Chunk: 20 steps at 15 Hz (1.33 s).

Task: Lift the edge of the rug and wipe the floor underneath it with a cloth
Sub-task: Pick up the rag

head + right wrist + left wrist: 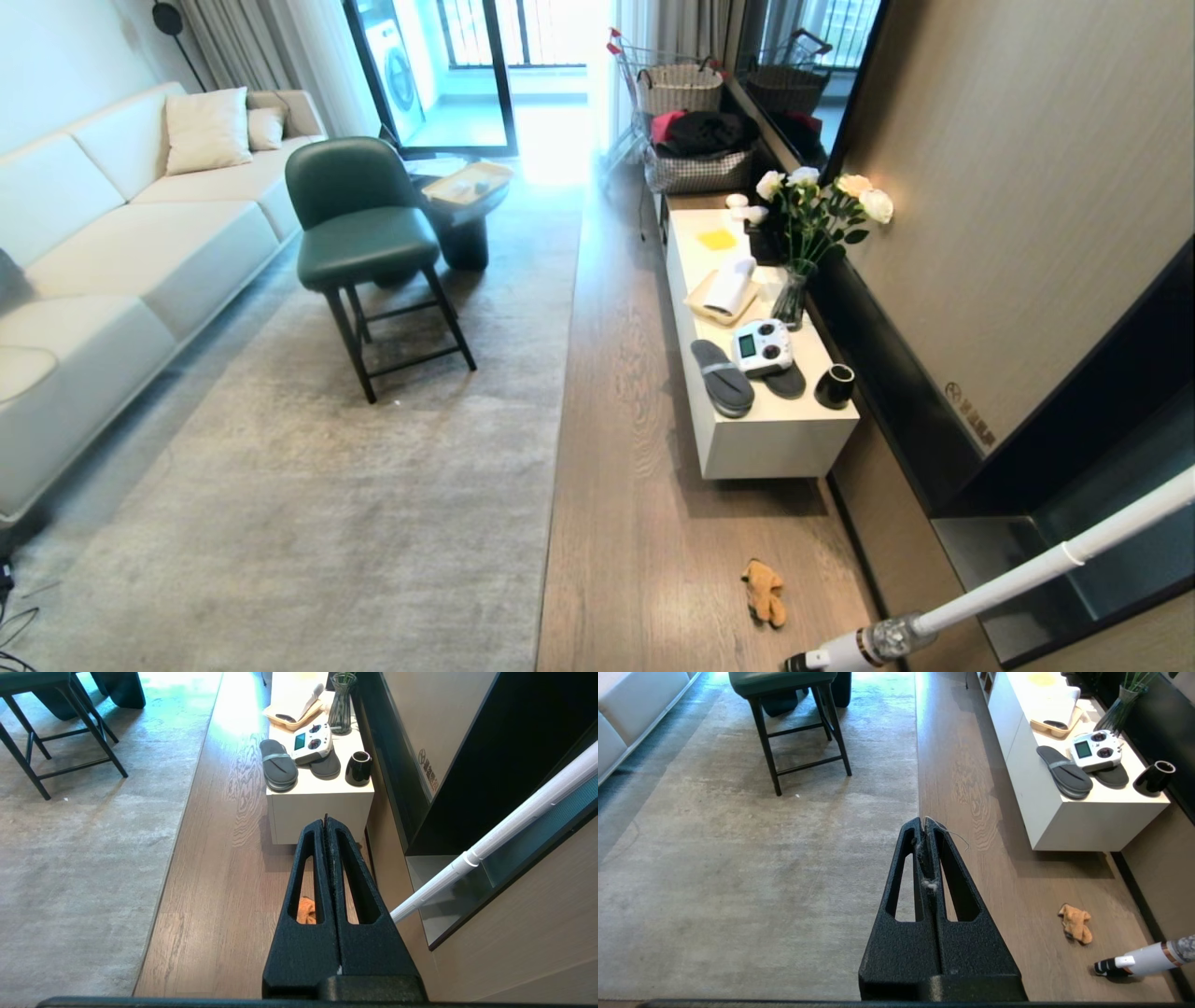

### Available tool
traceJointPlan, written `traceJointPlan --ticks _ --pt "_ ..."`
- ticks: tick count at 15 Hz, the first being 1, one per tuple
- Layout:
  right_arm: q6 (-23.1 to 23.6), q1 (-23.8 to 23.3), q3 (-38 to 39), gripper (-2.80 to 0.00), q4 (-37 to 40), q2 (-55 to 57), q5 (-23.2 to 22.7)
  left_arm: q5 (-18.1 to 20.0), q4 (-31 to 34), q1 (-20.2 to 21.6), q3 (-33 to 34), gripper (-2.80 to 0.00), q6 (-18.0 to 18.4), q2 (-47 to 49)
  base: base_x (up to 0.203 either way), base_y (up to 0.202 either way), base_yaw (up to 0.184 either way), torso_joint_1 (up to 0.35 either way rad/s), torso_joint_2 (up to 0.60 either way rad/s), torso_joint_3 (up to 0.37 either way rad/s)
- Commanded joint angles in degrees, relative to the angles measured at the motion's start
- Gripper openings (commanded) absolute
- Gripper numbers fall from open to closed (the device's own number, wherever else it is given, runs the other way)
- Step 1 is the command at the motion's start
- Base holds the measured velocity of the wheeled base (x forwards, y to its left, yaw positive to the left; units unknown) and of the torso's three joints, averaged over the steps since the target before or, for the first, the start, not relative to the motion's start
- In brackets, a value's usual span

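No writing can be read; a small gold mark on the wall panel (971,411) is too small to make out. The rug (308,467) lies flat on the floor (635,523), a chair (364,233) standing on it. The cloth (766,593) lies crumpled on bare floor near the cabinet (775,439), just beside a vacuum (980,597). On the cabinet sit 2 slippers (724,378), a controller (761,347) and a cup (834,385). Left gripper (923,820) and right gripper (325,819) hang above the floor, fingers pressed together, holding nothing.
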State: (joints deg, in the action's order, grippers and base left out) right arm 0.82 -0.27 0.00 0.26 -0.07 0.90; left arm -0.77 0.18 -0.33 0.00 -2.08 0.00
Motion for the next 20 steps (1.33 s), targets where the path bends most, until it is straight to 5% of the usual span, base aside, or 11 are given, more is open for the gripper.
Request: traceJointPlan --ticks 1,20 --pt "0.1 0.0 0.0 -2.80 0.0 0.1 0.0 0.0 0.0 0.0 0.0 -2.80 0.0 0.0 0.000 0.000 0.000 0.000 0.00 0.000" --pt "0.1 0.0 0.0 -2.80 0.1 0.1 0.0 0.0 0.0 0.0 0.0 -2.80 0.0 0.0 0.000 0.000 0.000 0.000 0.00 0.000"
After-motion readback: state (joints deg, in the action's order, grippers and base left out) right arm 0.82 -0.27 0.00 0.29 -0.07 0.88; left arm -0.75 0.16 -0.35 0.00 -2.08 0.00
